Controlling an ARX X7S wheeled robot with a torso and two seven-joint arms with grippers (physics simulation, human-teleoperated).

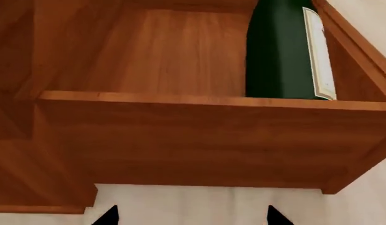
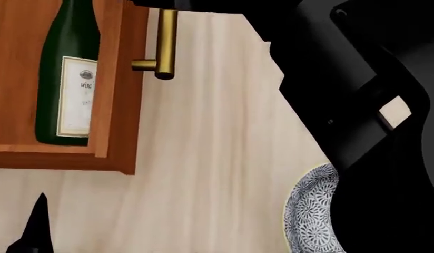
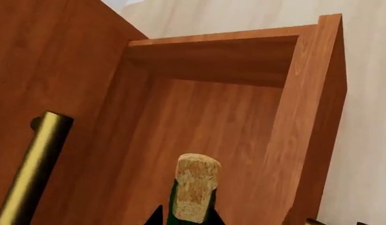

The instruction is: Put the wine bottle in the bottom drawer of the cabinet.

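Observation:
The wine bottle [image 2: 66, 79], dark green with a white label, has its body inside the open bottom drawer [image 2: 115, 153] of the reddish-brown cabinet. In the right wrist view my right gripper [image 3: 185, 218] is shut on the bottle's neck just below its cork-coloured cap [image 3: 196, 185], above the drawer's smooth inside [image 3: 205, 122]. In the left wrist view the bottle [image 1: 280, 51] stands behind the drawer's wall [image 1: 205, 140]. My left gripper [image 1: 193, 216] is open and empty over the pale floor beside the drawer. One of its fingertips [image 2: 36, 226] shows in the head view.
The drawer's brass bar handle [image 2: 165, 45] sticks out toward my right arm [image 2: 372, 105]. A brass handle [image 3: 32, 168] also shows in the right wrist view. A blue-and-white patterned bowl [image 2: 312, 213] lies on the pale wooden floor [image 2: 217, 158], partly hidden by the arm.

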